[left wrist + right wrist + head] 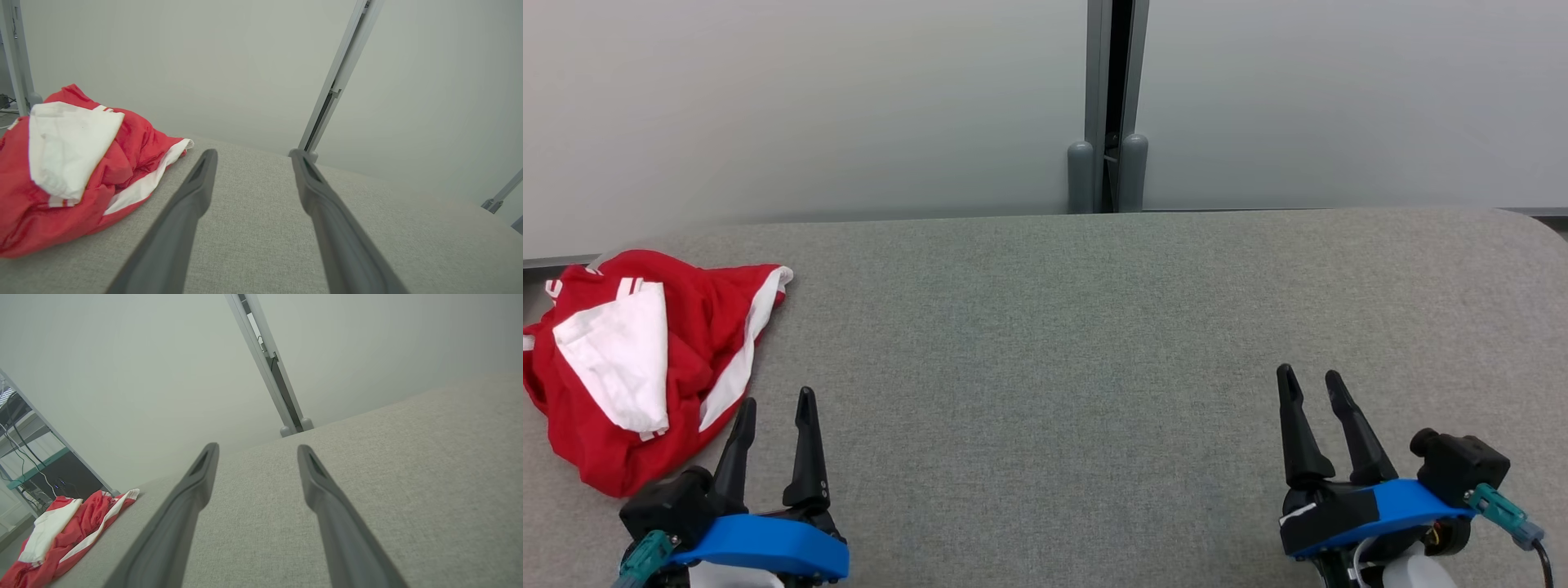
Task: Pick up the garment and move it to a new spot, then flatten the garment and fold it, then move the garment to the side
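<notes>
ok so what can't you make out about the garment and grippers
- red and white garment: crumpled in the head view, so its own folds hide what kind it is
- its left end: cut off by the left wrist view's left edge
- table: left edge covered by the garment in the head view
- left gripper and right gripper, both open: arms cut off by the head view's bottom edge

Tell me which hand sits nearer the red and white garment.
The left hand, low on the left in the head view: it stands right beside the crumpled garment. The right hand lies far across the grey surface.
</notes>
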